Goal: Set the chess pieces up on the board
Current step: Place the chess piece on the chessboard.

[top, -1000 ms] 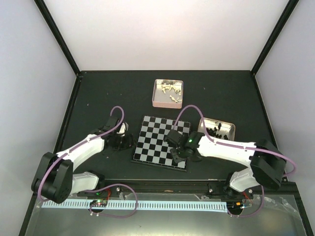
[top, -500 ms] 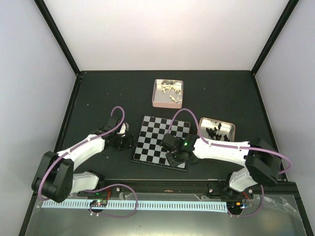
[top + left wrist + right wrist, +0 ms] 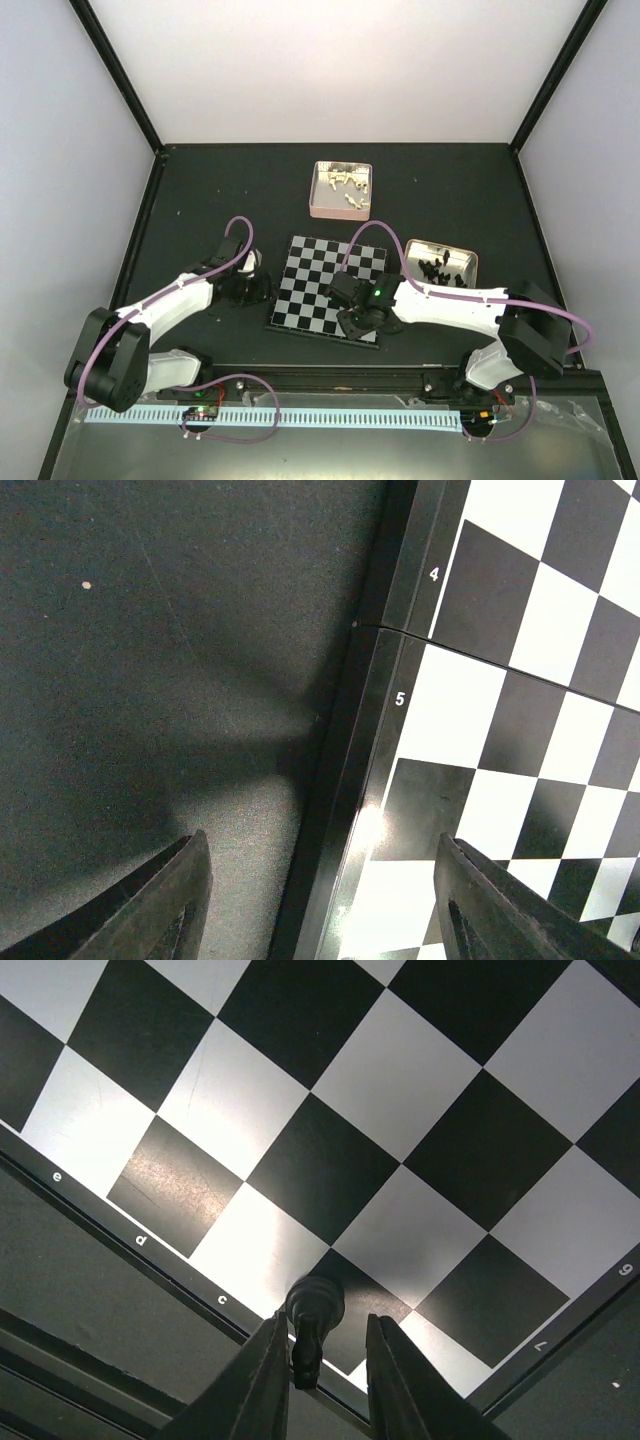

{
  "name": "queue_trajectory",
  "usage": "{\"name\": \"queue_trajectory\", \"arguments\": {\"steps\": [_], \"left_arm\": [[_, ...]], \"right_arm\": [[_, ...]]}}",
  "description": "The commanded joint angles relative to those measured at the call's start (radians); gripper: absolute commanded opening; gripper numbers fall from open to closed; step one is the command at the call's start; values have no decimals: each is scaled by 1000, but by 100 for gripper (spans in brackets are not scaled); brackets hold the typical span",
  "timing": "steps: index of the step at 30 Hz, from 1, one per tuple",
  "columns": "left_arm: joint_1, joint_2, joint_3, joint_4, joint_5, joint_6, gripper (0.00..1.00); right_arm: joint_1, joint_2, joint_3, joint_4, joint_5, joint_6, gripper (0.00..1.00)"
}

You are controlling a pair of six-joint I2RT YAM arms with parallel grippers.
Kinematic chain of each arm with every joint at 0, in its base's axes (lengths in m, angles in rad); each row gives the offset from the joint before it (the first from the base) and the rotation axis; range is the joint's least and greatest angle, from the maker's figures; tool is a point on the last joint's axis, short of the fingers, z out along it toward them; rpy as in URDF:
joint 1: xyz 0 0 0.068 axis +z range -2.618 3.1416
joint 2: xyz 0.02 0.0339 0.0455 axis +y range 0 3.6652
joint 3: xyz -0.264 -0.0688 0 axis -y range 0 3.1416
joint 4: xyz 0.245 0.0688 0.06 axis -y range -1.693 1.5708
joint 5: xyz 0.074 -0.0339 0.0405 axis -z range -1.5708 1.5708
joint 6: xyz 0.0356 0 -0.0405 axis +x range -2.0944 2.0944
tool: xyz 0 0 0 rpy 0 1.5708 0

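The board (image 3: 318, 285) lies in the middle of the table. In the right wrist view a black chess piece (image 3: 314, 1312) stands on a dark square (image 3: 345, 1305) of the board's near row, by the letter c. My right gripper (image 3: 325, 1328) straddles it, open; its fingers stand slightly apart, with a clear gap on the right side of the piece. From above, this gripper (image 3: 352, 322) sits at the board's near right corner. My left gripper (image 3: 320, 848) is open and holds nothing, hovering over the board's left edge (image 3: 385, 710) by the numbers 4 and 5.
A pinkish tin (image 3: 341, 190) of cream pieces stands behind the board. A second tin (image 3: 440, 262) with black pieces sits to the board's right, beside my right arm. Dark table mat surrounds the board.
My right arm shifted left along the board's near edge, and its jaws now stand open around the black piece. My left gripper stayed still.
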Motion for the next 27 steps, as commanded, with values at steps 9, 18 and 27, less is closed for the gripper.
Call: {"name": "queue_trajectory", "arguments": {"steps": [9,18,27], "left_arm": [[-6,9,11,15,8,4,63],[-5,14,5,22,6,6,63],[-6,15,8,21,6,12,63]], "right_arm": [[7,33,15,-24,30,19,22],[7,42,5,-54,45,11,15],[7,30,19,-31,-5,-7,13]]}}
